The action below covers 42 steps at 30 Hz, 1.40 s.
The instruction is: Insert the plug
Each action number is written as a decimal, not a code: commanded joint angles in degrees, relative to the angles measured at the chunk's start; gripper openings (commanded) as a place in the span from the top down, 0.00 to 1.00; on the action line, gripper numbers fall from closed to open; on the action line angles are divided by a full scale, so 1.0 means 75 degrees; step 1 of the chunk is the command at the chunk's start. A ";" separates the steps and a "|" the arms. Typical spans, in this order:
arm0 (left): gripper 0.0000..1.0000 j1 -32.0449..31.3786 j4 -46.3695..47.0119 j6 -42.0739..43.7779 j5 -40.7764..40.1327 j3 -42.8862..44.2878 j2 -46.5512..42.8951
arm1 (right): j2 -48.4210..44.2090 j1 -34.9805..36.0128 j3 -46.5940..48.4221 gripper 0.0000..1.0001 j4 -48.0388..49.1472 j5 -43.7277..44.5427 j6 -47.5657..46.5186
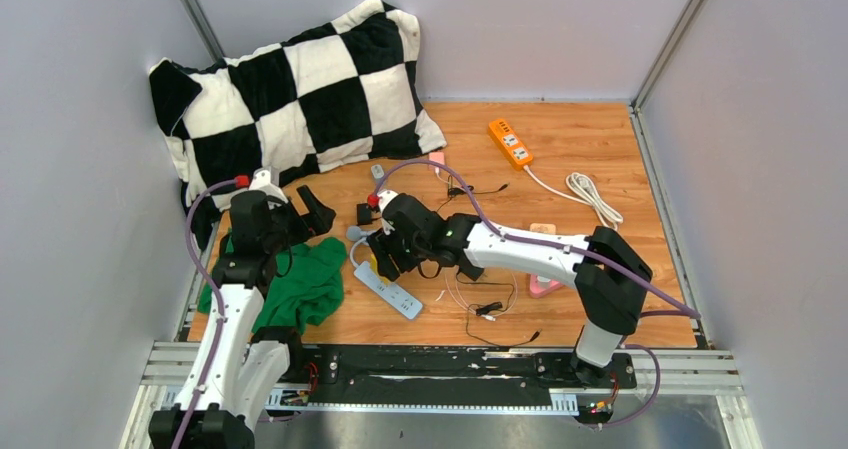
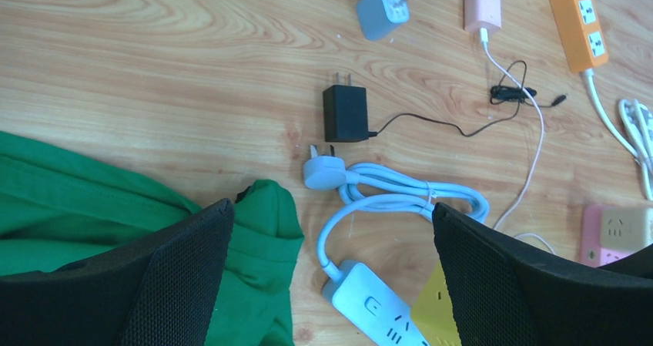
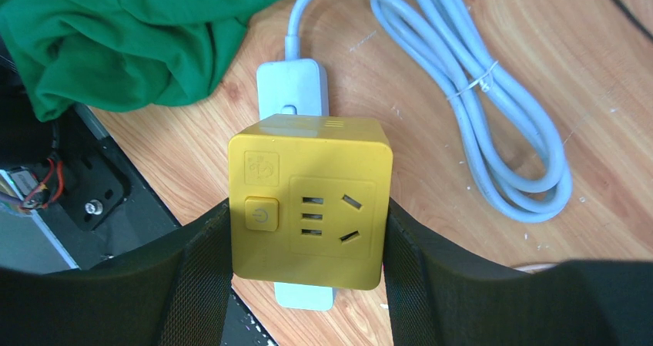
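Right wrist view: right gripper [image 3: 308, 242] clamped the yellow cube socket [image 3: 309, 199], held directly over the light blue power strip [image 3: 291, 88], probably to line up its plug. The left gripper [image 2: 331, 215] hung spread wide, empty, beside the green cloth [image 2: 92, 192]. Cube showed a power-button icon; embossed logo unreadable, no brand text.

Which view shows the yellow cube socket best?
Right wrist: the yellow cube socket fills mid-frame, outlets and power button facing the camera, clamped in the right gripper over the light blue power strip. Left wrist catches only one corner at its bottom edge. Top external: the gripper hides nearly all of it.
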 commanded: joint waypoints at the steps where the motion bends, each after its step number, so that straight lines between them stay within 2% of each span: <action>1: 0.00 0.0067 0.0083 0.0088 -0.0263 -0.0292 -0.0325 | 0.0145 0.0210 0.0268 1.00 -0.0159 0.0161 -0.0063; 10: 0.00 0.0067 -0.0004 0.0174 -0.0089 -0.0202 0.0083 | 0.0259 0.0404 0.0221 1.00 -0.0180 0.0098 0.0001; 26: 0.00 0.0073 -0.0021 0.0209 -0.0124 -0.0187 0.0036 | 0.0673 0.0488 0.0249 1.00 -0.0193 -0.0186 -0.0232; 42: 0.00 0.0070 -0.0076 0.0221 -0.0127 -0.0155 0.0039 | 0.0610 0.0488 0.0497 1.00 -0.0752 -0.0344 -0.0667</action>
